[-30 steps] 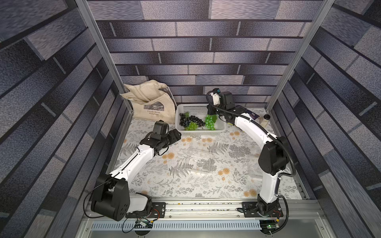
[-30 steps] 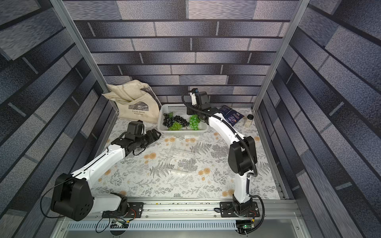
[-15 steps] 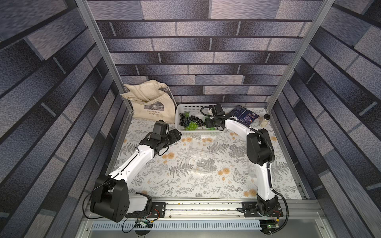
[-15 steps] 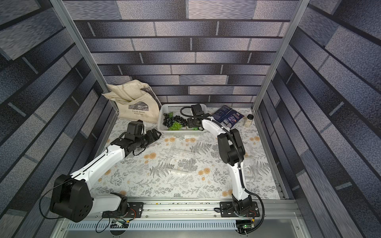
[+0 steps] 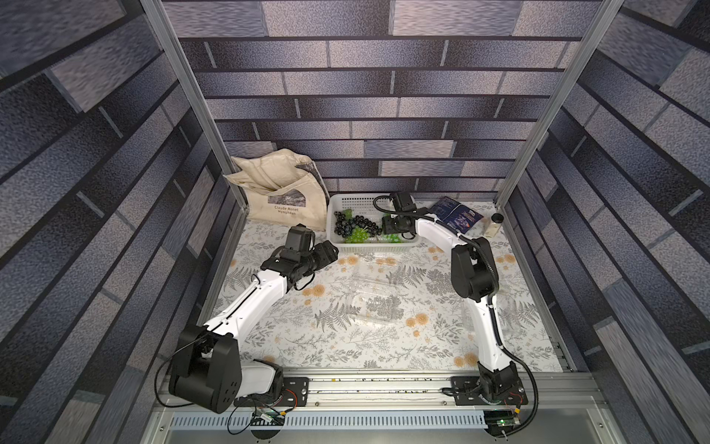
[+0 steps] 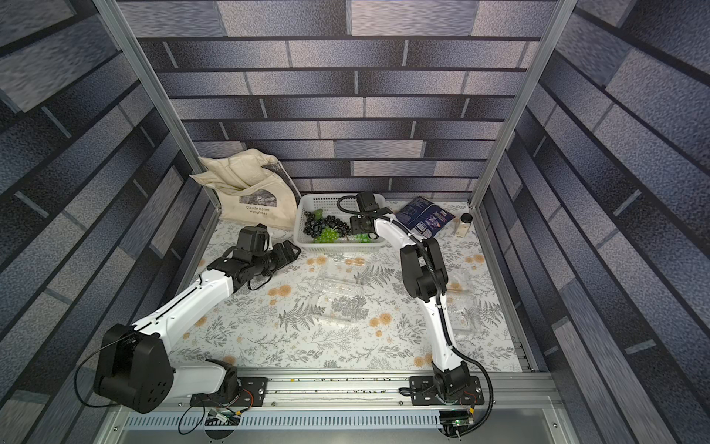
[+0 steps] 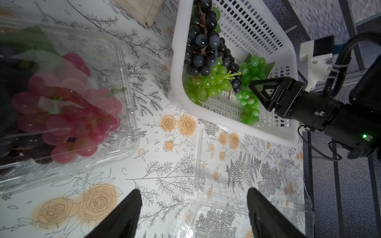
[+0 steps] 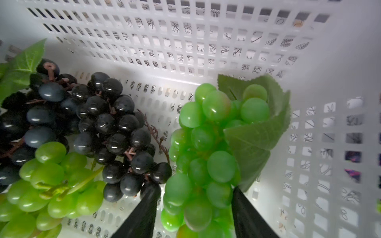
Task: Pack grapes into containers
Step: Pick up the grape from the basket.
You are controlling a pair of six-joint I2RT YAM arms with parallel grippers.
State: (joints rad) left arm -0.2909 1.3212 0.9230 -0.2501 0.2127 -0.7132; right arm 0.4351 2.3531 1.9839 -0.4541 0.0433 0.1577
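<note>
**Right gripper [image 8: 194, 189] reaches into the white perforated plastic basket [image 8: 185, 41], its black fingers apart on either side of a glossy bright green grape bunch [image 8: 208, 148] with a veined leaf.**

I cannot tell whether the fingers squeeze that bunch or only flank it, and their bases are cut off. Beside it in the basket, a dark purple-black grape bunch [image 8: 107, 127] and a second green bunch [image 8: 51, 185] lie touching. Outside the basket's long wall, the left gripper [image 7: 193, 191] hangs wide open and holds nothing. It is over a clear open plastic clamshell [image 7: 222, 164] that shows only the floral tablecloth [image 7: 165, 160] through it. Off the basket's corner, another clear clamshell [image 7: 127, 131] holds round red grapes [image 7: 66, 115], blurred, and I cannot tell whether its lid is shut. A third clamshell [image 6: 465, 307] lies farther from the basket, beside the right arm, and is hard to make out.
</note>
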